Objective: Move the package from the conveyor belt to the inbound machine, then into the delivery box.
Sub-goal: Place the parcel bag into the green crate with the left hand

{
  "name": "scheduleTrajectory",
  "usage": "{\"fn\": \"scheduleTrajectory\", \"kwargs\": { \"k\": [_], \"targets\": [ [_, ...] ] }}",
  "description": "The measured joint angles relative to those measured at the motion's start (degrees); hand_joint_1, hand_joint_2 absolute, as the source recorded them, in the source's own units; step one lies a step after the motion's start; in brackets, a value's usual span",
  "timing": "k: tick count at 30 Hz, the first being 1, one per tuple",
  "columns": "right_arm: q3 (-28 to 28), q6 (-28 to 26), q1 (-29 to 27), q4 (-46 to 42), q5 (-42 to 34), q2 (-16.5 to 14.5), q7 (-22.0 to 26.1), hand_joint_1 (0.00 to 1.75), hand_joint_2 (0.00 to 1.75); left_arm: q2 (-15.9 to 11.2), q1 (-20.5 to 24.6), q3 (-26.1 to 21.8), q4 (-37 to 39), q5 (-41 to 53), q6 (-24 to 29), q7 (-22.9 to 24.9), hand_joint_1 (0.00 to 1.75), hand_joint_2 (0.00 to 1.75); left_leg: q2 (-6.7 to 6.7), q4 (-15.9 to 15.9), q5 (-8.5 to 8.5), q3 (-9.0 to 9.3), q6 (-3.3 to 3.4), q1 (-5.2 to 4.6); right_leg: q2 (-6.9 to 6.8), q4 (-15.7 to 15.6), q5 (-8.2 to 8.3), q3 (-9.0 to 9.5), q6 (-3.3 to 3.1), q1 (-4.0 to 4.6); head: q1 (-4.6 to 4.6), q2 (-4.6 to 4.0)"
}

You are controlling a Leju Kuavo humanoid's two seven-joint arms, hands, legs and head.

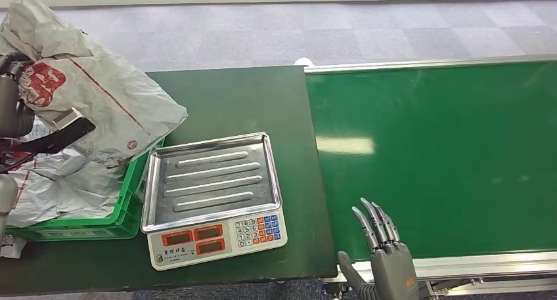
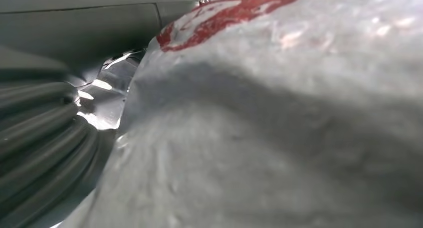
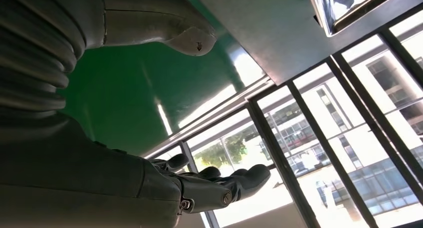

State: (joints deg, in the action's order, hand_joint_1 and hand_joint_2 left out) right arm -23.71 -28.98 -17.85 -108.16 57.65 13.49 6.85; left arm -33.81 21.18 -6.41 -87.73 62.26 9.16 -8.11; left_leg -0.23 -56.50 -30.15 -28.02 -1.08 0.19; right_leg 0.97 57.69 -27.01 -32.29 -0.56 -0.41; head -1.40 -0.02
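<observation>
The package, a crumpled grey-white plastic bag with a red logo, hangs at the far left above the green delivery box. My left hand grips its left end at the picture's edge. The left wrist view has the bag pressed close against the hand's ribbed cover, hiding the fingers. The inbound machine, a scale with a bare steel tray, stands just right of the box. Low over the near edge of the green conveyor belt, my right hand holds nothing, its fingers stretched out and apart.
Other grey-white bags lie in the green box under the held package. The scale's keypad and red displays face the near table edge. A dark green table carries the box and scale. Grey carpet lies beyond.
</observation>
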Motion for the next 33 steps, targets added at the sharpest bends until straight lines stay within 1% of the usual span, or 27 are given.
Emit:
{"fn": "scheduleTrajectory", "kwargs": {
  "k": [4,8,12,16,21,22,25,26,28,30,31,33],
  "targets": [
    [0.00,0.31,-0.70,-1.21,0.92,-0.55,-0.99,0.00,1.75,0.10,-4.14,-4.17,2.17,6.42,0.88,0.61,1.75,1.75,0.11,0.01,-0.06,-0.20,-0.01,0.00,0.07,0.00,-0.04,-0.06,-0.03,-0.04,-0.01,0.00],
    [0.00,1.16,-1.31,-2.36,2.24,-1.40,-1.56,0.00,1.75,0.81,-8.24,-9.29,6.26,11.93,2.00,1.19,1.75,1.75,0.14,0.01,-0.01,0.04,-0.07,0.02,0.08,0.01,-0.01,-0.17,-0.08,-0.02,0.00,0.00],
    [0.00,2.08,-1.25,-2.72,2.90,-2.42,-1.58,0.00,1.75,1.74,-11.59,-13.10,8.81,15.81,3.36,2.24,1.75,1.75,0.09,0.01,-0.01,0.02,-0.09,0.03,0.07,0.01,-0.03,-0.19,-0.10,0.02,0.00,0.00],
    [0.00,2.15,-1.37,-3.03,3.21,-2.92,-1.66,0.00,1.75,2.37,-12.87,-14.93,10.56,19.89,3.72,4.11,1.75,1.75,0.02,0.00,-0.01,-0.01,-0.08,0.02,0.02,0.01,-0.03,-0.18,-0.10,0.09,0.00,0.00],
    [0.00,2.03,-2.00,-3.42,3.61,-3.04,-1.75,0.00,1.75,2.51,-12.94,-15.31,12.66,21.64,3.79,5.02,1.75,1.75,0.02,0.00,-0.01,-0.13,-0.08,0.01,-0.02,0.00,-0.02,-0.13,-0.09,0.09,0.00,0.00],
    [0.00,2.03,-2.06,-3.46,3.61,-3.07,-1.75,0.00,1.75,2.52,-12.94,-15.32,12.92,21.64,3.81,5.06,1.68,1.75,0.02,0.00,-0.01,-0.18,-0.08,0.01,-0.02,0.00,-0.02,-0.13,-0.09,0.08,0.00,0.00],
    [0.00,2.03,-2.18,-3.55,3.85,-3.21,-1.84,0.00,1.75,2.58,-12.91,-15.32,13.61,21.81,3.80,5.39,0.37,0.44,0.03,0.00,-0.02,-0.14,-0.08,0.01,-0.02,0.00,-0.02,-0.15,-0.09,0.09,0.00,0.00],
    [0.00,2.03,-2.21,-3.55,4.10,-3.26,-1.94,0.00,1.75,2.64,-12.87,-15.32,13.86,21.93,3.83,5.63,0.00,0.00,0.03,0.00,-0.01,-0.08,-0.08,0.01,-0.02,0.00,-0.02,-0.16,-0.09,0.09,0.00,0.00],
    [0.00,2.02,-2.25,-3.55,4.74,-3.30,-2.37,0.00,1.75,2.92,-12.79,-15.35,14.44,22.08,4.34,6.02,0.00,0.00,0.03,0.00,-0.01,0.02,-0.08,0.01,-0.02,0.00,-0.02,-0.16,-0.10,0.09,0.01,0.00],
    [0.00,1.96,-2.27,-3.55,5.18,-3.31,-2.88,0.00,1.75,3.37,-12.85,-15.69,14.79,21.12,6.18,5.74,0.00,0.00,0.03,0.00,-0.01,0.01,-0.08,0.02,-0.02,0.00,-0.02,-0.15,-0.10,0.08,0.01,0.00],
    [0.00,1.92,-2.29,-3.55,5.33,-3.31,-3.13,0.00,1.75,3.72,-13.00,-16.15,14.63,19.32,7.60,5.08,0.00,0.00,0.03,0.00,-0.01,0.00,-0.08,0.03,-0.02,0.00,-0.02,-0.15,-0.10,0.08,0.01,0.00],
    [-0.01,1.91,-2.37,-3.55,5.71,-3.33,-3.63,0.00,1.75,4.88,-13.51,-17.82,13.22,11.53,10.46,2.85,0.00,0.00,0.03,0.00,-0.01,-0.06,-0.08,0.04,-0.01,0.01,-0.02,-0.15,-0.10,0.08,-0.01,0.00]
  ]
}}
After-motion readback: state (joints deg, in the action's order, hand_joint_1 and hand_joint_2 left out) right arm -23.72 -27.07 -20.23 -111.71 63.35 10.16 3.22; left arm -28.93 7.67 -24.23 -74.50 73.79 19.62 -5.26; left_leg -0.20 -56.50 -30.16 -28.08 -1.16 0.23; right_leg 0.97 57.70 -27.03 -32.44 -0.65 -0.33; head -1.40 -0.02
